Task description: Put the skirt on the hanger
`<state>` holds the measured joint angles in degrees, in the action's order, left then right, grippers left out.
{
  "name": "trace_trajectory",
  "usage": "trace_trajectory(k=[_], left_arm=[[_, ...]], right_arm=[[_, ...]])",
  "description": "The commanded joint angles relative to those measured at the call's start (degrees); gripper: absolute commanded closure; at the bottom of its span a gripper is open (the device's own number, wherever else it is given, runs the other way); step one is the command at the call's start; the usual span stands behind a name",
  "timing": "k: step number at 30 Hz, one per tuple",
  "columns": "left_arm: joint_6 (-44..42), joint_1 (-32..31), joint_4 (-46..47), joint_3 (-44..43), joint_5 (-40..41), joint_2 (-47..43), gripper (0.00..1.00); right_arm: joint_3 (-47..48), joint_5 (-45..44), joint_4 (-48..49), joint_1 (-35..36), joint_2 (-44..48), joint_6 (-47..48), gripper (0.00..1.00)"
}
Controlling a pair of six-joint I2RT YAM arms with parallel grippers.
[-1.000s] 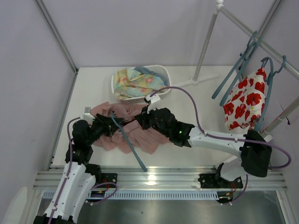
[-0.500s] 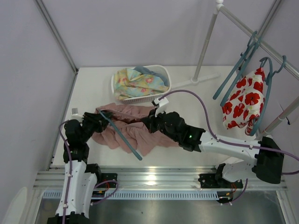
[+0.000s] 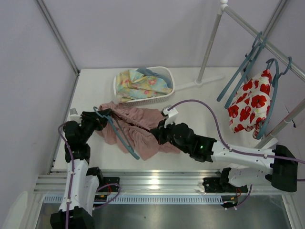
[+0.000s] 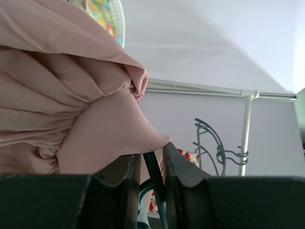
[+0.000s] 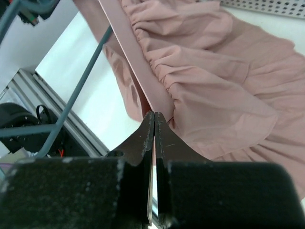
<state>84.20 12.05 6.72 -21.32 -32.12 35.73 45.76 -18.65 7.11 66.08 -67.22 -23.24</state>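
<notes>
Two arms had drawn apart in the last second: the left gripper (image 3: 98, 117) back toward the left edge of the frame, the right gripper (image 3: 158, 134) down toward the lower centre. Between them the skirt (image 3: 143, 125) lay stretched across the table (image 3: 95, 86), just below the basket (image 3: 138, 101), with its waistband pulled into a taut strip.

The right jaws were pressed together on that band. The left jaws were clamped on a thin bar of the hanger (image 3: 125, 142), with pink cloth bunched over them. The hanger's long arm slanted across the skirt toward lower centre.

I took it the waist was being opened so the hanger could go in — whether any of it already sat inside, I couldn't tell.
</notes>
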Motion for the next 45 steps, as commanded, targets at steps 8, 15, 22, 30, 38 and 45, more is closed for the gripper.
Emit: trace_trajectory(k=[8, 15, 22, 30, 38, 45], left_arm=[[7.63, 1.39, 9.87, -2.41, 7.16, 1.89, 1.0], [11.59, 1.39, 12.17, -2.76, 6.46, 2.51, 1.0], [13.62, 1.39, 7.63, -4.87, 6.18, 0.84, 1.0], [9.49, 1.39, 1.46, -4.52, 15.06, 0.22, 1.0], [11.42, 1.48, 0.65, -5.92, 21.31, 0.57, 1.0], [11.95, 1.39, 1.28, -9.88, 19.37, 2.95, 1.0]], right_arm=[[-0.41, -6.74, 1.41, 6.34, 0.25, -3.65, 1.0], [0.3, -8.06, 2.9, 6.43, -4.05, -3.91, 1.0], [3.55, -11.31, 2.56, 6.34, -8.45, -3.12, 1.0], [1.27, -10.79, 1.5, 7.39, -0.9, -5.41, 1.0], [0.47, -12.45, 0.53, 12.22, 0.78, -7.16, 1.0], [0.21, -14.04, 1.41, 12.75, -1.68, -9.01, 1.0]])
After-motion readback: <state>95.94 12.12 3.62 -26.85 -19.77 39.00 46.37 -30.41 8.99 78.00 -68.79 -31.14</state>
